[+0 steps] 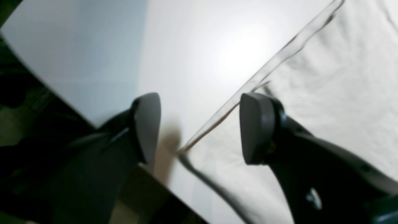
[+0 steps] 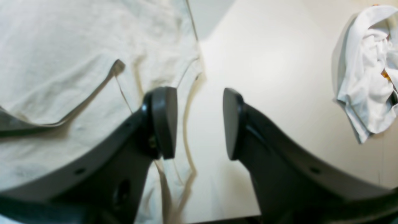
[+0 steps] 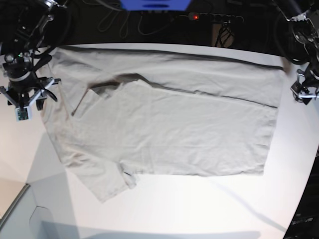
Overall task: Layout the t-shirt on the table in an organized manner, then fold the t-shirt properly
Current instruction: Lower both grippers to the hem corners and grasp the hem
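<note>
T-shirt (image 3: 164,124) spread flat across white table (image 3: 199,209), upper portion folded over lengthwise, collar toward base view's left. Left gripper (image 1: 199,127) at hem corner, jaws spread, empty. Right gripper (image 2: 199,124) over sleeve edge, jaws parted, gripping nothing. Crumpled white cloth (image 2: 370,71) lying apart on table.

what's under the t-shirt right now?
Only the table and a crumpled white cloth show around the t-shirt, which lies spread flat on the table. One folded-over layer lies near the collar; anything beneath the cloth is covered.
</note>
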{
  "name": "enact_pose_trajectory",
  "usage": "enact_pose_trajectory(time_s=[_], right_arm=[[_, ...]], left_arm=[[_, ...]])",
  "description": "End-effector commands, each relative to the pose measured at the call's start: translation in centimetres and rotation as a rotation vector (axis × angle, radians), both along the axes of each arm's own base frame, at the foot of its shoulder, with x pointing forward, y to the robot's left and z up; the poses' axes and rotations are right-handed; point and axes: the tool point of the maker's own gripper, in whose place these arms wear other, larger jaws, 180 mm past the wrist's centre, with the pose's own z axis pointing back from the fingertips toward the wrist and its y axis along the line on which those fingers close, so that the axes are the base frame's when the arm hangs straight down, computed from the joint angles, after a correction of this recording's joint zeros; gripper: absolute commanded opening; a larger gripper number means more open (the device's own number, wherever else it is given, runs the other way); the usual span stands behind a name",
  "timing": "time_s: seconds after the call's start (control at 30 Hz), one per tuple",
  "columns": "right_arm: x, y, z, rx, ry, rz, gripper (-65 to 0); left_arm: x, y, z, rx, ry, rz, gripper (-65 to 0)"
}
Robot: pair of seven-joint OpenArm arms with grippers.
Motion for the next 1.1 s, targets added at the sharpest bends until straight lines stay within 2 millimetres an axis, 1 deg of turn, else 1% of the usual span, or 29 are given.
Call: enact_pose_trajectory(time_s=[0.0, 0.27, 0.43, 0.6, 0.73, 0.8, 0.87, 0.93, 1.07], right_arm=[[0.6, 0.0, 1.1, -0.014, -0.036, 0.023, -40.5], [0.2, -0.2, 0.9, -0.014, -0.028, 0.015, -40.5], [-0.5, -0.1, 0.4, -0.013, -0.008, 0.023, -40.5], [-0.6, 0.0, 0.2, -0.012, -0.003, 0.021, -40.5], [-0.2, 0.0, 0.5, -0.012, -0.013, 0.023, -40.5], [-0.2, 0.1, 0.5, -0.011, -0.015, 0.024, -40.5], [0.5, 0.8, 0.2, 0.004, -0.017, 0.046, -40.5], [1.0, 1.1, -0.4, 0.024, -0.008, 0.050, -40.5], [2.9, 1.1, -1.1, 0.057, -0.013, 0.052, -40.5]], left_arm=[[0.7, 0.8, 1.4, 0.032, -0.036, -0.002, -26.4], [0.7, 0.8, 1.4, 0.032, -0.036, -0.002, -26.4], [0.7, 0.8, 1.4, 0.033, -0.036, -0.001, -26.4], [0.8, 0.8, 1.5, 0.033, -0.038, -0.001, -25.8], [1.5, 0.7, 1.9, 0.032, -0.054, -0.003, -17.2], [1.6, 0.7, 1.9, 0.032, -0.057, -0.005, -14.8], [1.9, 0.7, 2.1, 0.032, -0.063, -0.005, -14.6], [2.8, 0.7, 2.6, 0.035, -0.081, -0.007, -14.6], [3.3, 0.7, 3.0, 0.034, -0.098, -0.007, -14.6]])
